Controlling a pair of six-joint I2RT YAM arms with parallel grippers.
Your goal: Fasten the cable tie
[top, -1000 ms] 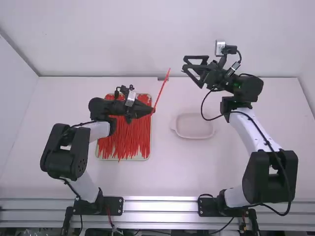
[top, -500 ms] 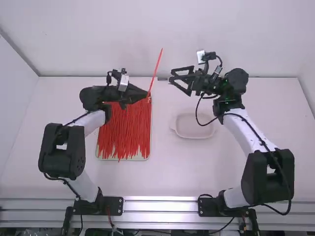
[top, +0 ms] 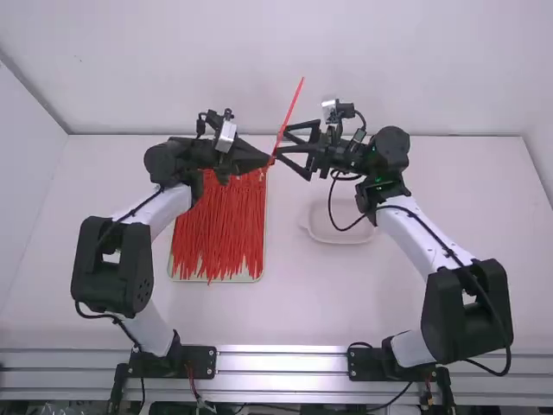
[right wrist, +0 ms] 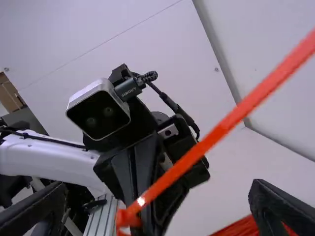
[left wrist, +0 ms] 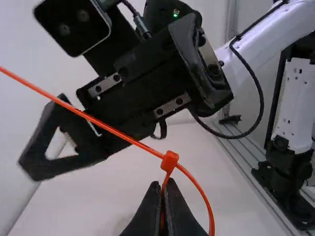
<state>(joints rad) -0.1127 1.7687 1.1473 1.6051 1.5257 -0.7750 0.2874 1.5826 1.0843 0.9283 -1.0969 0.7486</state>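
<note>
Clamping the tie just below its head, the left gripper has its fingers pressed together on the strap. In the high view the tie's tail rises from the gripper tip toward 1 o'clock, well above the table. At the head, a second strand arcs away in a curve.

The right gripper sits just beside the tie at 3 o'clock of the left gripper, facing it. Its fingers are spread wide apart and hold nothing. The tail crosses between them without visible contact.

A tray of spare ties lies at 6 o'clock of the left gripper. A bowl rests at 5 o'clock of the right gripper.
</note>
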